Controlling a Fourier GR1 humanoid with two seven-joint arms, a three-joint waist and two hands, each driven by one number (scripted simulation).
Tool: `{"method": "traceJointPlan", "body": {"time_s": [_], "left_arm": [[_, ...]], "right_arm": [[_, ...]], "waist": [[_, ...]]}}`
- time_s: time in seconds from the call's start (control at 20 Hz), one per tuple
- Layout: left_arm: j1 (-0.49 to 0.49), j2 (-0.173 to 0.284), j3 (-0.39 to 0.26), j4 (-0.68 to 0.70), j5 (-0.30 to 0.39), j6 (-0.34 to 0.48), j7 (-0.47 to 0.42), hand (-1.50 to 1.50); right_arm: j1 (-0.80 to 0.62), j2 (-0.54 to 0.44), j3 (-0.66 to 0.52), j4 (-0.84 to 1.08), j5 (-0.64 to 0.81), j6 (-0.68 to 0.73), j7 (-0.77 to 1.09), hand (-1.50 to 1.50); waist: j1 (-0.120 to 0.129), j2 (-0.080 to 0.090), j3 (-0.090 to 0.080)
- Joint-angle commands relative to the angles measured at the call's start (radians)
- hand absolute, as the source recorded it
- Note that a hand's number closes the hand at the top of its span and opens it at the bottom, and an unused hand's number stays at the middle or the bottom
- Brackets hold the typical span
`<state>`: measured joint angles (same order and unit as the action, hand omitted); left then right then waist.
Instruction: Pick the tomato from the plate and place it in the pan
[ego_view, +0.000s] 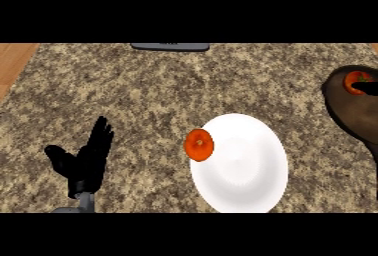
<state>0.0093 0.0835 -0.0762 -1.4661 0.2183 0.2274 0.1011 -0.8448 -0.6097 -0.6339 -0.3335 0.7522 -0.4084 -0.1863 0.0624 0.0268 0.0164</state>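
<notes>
A red-orange tomato (199, 145) sits on the left rim of the white plate (247, 165), which lies right of centre on the speckled counter. The dark brown pan (353, 112) is cut off by the right edge, its handle running down toward me. Inside its far part lies a second red, tomato-like thing (356, 78). A black shape pokes in from the right edge over it; it looks like part of my right hand (367, 88), mostly out of view. My left hand (85, 162) rests open at the lower left, fingers up, well clear of the plate.
A flat dark grey object (170, 46) lies at the counter's far edge. A wooden strip (13, 62) borders the counter on the far left. Bare stone counter (148, 95) spreads between my left hand, the plate and the pan.
</notes>
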Motion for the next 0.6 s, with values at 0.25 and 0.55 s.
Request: {"method": "traceJointPlan", "body": {"time_s": [0.25,0.55], "left_arm": [[0.038,0.002,0.003,0.008,-0.001,0.013,0.037,0.00],[0.099,-0.005,0.004,-0.002,0.006,-0.001,0.011,0.00]], "right_arm": [[0.020,-0.059,-0.264,0.050,-0.315,0.260,-0.228,-1.50],[0.135,-0.161,-0.320,0.090,-0.408,0.585,-0.357,-1.50]], "waist": [[-0.028,-0.007,-0.008],[-0.044,-0.017,-0.011]]}}
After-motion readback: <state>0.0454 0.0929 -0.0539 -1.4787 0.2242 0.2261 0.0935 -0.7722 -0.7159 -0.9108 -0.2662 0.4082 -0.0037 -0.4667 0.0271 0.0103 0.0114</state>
